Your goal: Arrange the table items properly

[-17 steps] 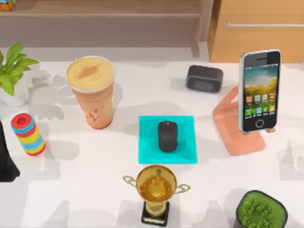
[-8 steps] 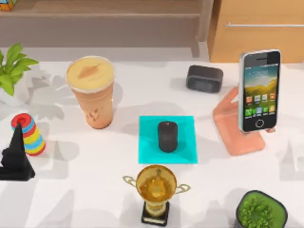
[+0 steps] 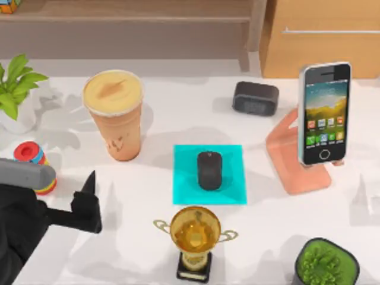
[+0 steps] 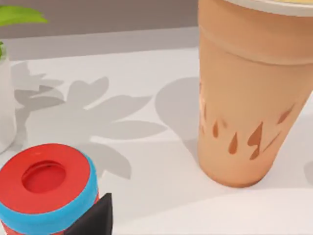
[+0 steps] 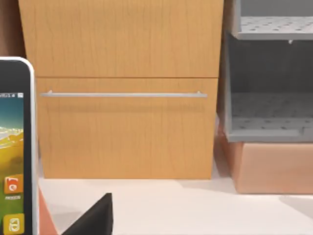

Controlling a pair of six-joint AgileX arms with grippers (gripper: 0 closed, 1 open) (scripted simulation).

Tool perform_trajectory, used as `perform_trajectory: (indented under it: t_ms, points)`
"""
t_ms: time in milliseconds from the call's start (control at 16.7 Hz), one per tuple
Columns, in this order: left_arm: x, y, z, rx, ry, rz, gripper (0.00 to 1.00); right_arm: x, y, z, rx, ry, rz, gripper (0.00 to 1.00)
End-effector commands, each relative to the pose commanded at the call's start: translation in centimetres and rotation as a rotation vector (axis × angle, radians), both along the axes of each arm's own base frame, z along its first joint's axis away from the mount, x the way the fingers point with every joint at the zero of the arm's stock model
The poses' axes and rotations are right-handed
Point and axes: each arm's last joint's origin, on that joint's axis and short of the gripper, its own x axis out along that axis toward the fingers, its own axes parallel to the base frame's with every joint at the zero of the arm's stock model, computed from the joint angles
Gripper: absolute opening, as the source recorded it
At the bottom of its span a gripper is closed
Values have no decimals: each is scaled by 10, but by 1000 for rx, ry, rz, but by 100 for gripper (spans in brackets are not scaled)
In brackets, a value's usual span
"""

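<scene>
Cup [image 3: 114,116]: tall and orange with a creamy top, upright on the counter [image 3: 142,243] at back left; in my judgement the one item not yet dealt with, standing loose with nothing under it.
Left arm: reaches in from the top view's left edge, its gripper [image 3: 88,205] near the cup's base, between the ring stack and the trophy; whether the fingers are spread or closed I cannot tell, but they hold nothing.
Likely step: an approach toward the cup, since the left wrist view faces its lower wall [image 4: 244,117] across bare counter.
Phone [image 3: 323,113]: silver-edged, propped upright on a salmon stand [image 3: 294,163] at right, leaning so the icon screen faces forward.
Mouse [image 3: 209,170]: small, black, centred on a teal mat [image 3: 184,178] mid-counter, apparently already in place.
Right arm: parked off to the right, near the phone; one dark fingertip [image 5: 95,218] shows before a wooden drawer front [image 5: 122,127], finger state not visible.
Bystanders: ring stack [image 3: 31,159] just beside the left arm, gold trophy [image 3: 195,237] at front; a swing toward the cup could clip the rings.
</scene>
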Motion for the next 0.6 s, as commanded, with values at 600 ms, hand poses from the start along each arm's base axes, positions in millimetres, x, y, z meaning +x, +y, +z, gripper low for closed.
perform_trajectory:
  t_ms: [600]
  points:
    - [59,-72,-35,12,-76,86,100,0,0,0,0,0,0,100]
